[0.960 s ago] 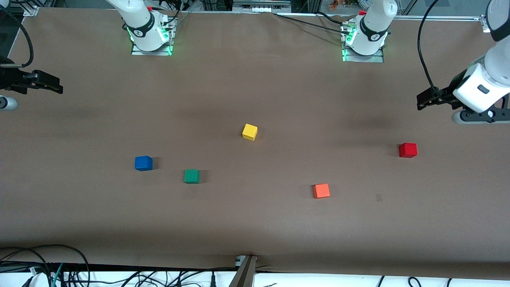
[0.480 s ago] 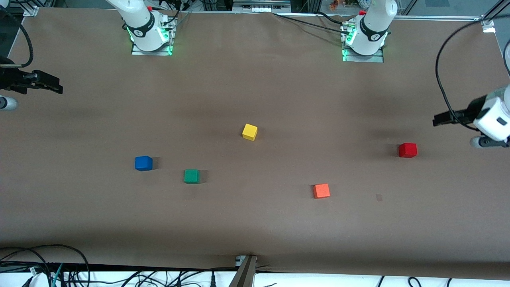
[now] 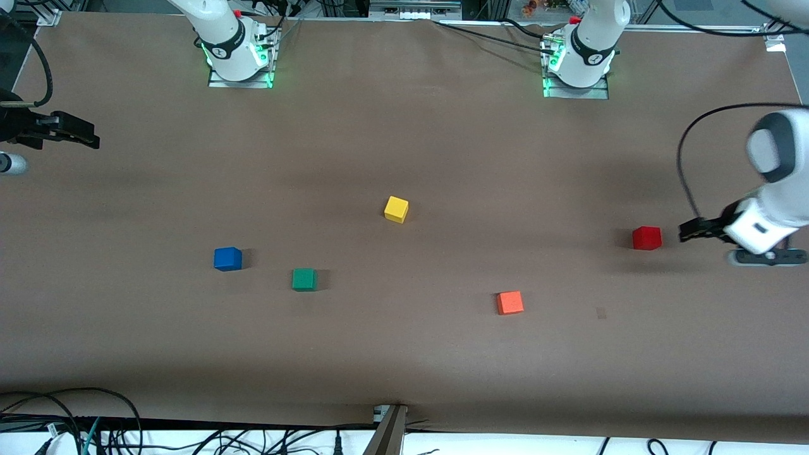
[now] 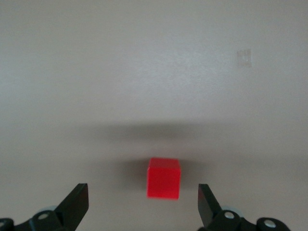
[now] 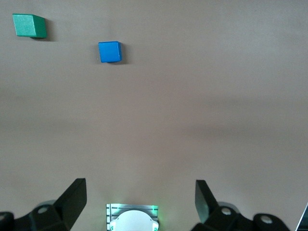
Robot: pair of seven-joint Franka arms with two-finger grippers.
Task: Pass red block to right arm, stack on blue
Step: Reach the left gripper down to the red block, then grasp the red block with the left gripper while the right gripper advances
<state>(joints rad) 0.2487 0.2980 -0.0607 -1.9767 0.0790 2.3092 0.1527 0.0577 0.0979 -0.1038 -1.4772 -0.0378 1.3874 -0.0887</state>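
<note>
The brown paper-covered table (image 3: 404, 145) carries 5 small matte cubes. The white left arm (image 3: 768, 189) hangs at its own end of the table, its black gripper (image 3: 692, 230) over the cover just beside the pure-red cube (image 3: 646, 237) and not touching it; in the left wrist view the fingers (image 4: 77, 202) are spread wide with the red cube (image 4: 163, 178) between and ahead of them. The right gripper (image 3: 69, 133) waits over the right arm's end of the table, also spread in its wrist view (image 5: 139, 202).

The step in hand looks like the approach to the pick. To do it well, I judge the left gripper should centre the cube between the pads, descend until they bracket 2 parallel side faces, then close squarely, leaving enough cube exposed for the handover.

The red cube has no long axis; it sits flat, edges turned slightly against the table's edges. The solid blue cube (image 3: 227, 258) lies well apart, toward the right arm's end, beside the green cube (image 3: 304, 279).
</note>
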